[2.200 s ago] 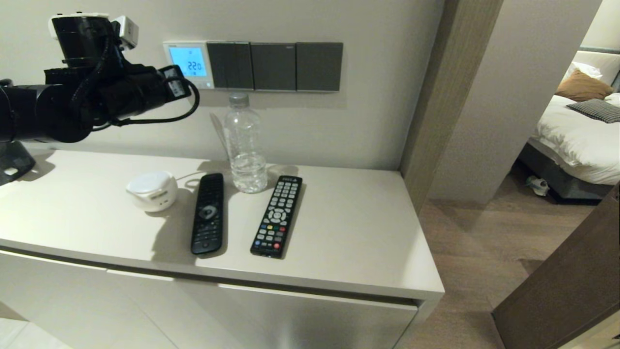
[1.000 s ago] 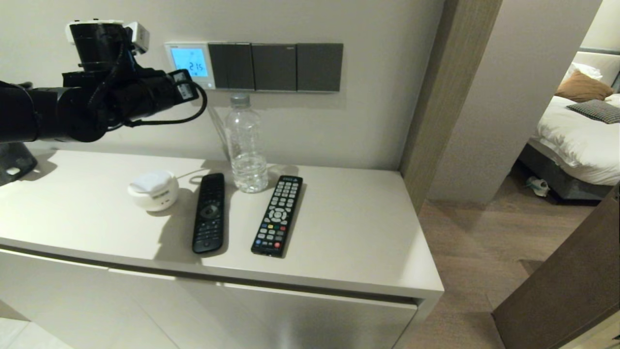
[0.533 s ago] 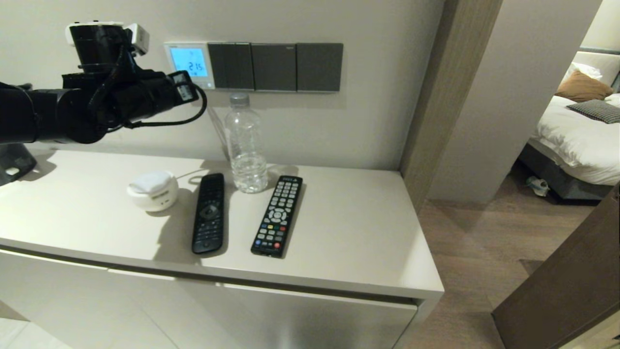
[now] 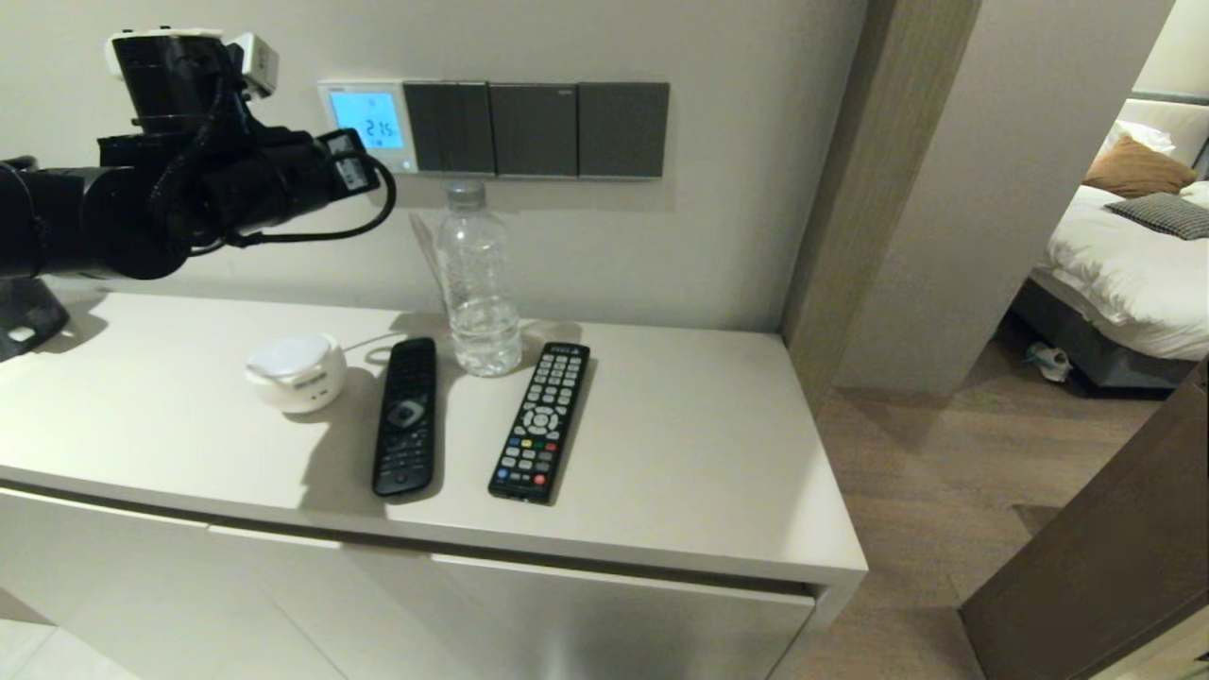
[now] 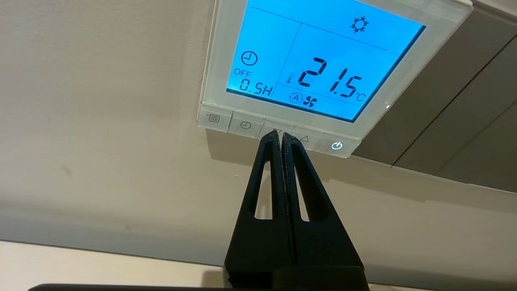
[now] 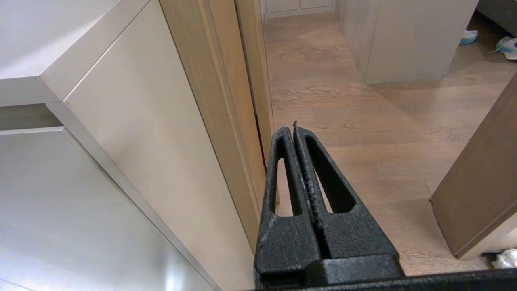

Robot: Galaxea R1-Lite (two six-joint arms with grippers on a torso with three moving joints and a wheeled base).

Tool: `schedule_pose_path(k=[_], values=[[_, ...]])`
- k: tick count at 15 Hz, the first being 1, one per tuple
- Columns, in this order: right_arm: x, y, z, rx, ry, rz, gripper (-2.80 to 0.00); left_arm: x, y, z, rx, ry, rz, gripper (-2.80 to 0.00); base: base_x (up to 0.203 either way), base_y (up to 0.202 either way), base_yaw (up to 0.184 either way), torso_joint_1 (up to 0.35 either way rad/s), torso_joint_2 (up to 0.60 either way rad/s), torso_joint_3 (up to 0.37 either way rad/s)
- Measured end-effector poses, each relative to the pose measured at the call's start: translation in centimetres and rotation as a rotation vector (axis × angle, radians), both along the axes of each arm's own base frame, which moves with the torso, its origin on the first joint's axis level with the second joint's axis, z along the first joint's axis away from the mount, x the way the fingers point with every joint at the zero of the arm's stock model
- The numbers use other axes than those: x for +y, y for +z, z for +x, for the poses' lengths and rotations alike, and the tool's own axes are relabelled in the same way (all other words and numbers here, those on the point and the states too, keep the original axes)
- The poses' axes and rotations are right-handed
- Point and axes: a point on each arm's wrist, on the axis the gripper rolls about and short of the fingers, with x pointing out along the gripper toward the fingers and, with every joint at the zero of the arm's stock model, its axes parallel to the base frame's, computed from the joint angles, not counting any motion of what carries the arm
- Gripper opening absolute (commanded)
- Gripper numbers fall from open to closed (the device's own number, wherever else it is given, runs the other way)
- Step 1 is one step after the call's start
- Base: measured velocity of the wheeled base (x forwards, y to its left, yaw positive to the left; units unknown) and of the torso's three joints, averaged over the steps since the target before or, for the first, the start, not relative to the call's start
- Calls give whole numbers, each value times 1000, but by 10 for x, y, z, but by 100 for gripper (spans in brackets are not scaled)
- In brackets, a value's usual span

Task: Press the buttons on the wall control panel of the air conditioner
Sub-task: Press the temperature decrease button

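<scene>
The white wall control panel (image 4: 368,123) glows light blue and reads 21.5 °C, clearest in the left wrist view (image 5: 323,60). Its row of small white buttons (image 5: 242,124) runs along the lower edge. My left gripper (image 5: 281,135) is shut and empty. Its tips lie over the down-arrow key, between the clock key (image 5: 245,125) and the up-arrow key (image 5: 305,139). I cannot tell whether they touch it. The lit power key (image 5: 336,146) is further along. My right gripper (image 6: 293,128) is shut and empty, low beside the cabinet, outside the head view.
Dark grey switch plates (image 4: 534,129) adjoin the panel. On the cabinet top (image 4: 708,453) below stand a water bottle (image 4: 480,283), two black remotes (image 4: 406,416) (image 4: 540,420) and a white round device (image 4: 296,371). A wooden door frame (image 4: 850,189) is to the right.
The reading dropped from 22.0 to 21.5. My left arm moved right toward the panel, then drew back a little to the left just now.
</scene>
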Motion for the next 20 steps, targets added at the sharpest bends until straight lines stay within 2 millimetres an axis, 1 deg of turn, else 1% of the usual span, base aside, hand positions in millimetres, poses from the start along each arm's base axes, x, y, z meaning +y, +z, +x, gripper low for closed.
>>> schedule_pose_path(k=[5, 14, 20], values=[[0, 0, 0, 0, 0, 0, -280, -2, -3, 1, 10, -5, 3, -280, 0, 0, 0, 0, 0, 0], [0, 0, 0, 0, 0, 0, -280, -4, -10, 16, 25, -5, 5, -280, 0, 0, 0, 0, 0, 0], [0, 0, 0, 0, 0, 0, -280, -4, -8, 13, 16, -4, 4, -280, 0, 0, 0, 0, 0, 0]])
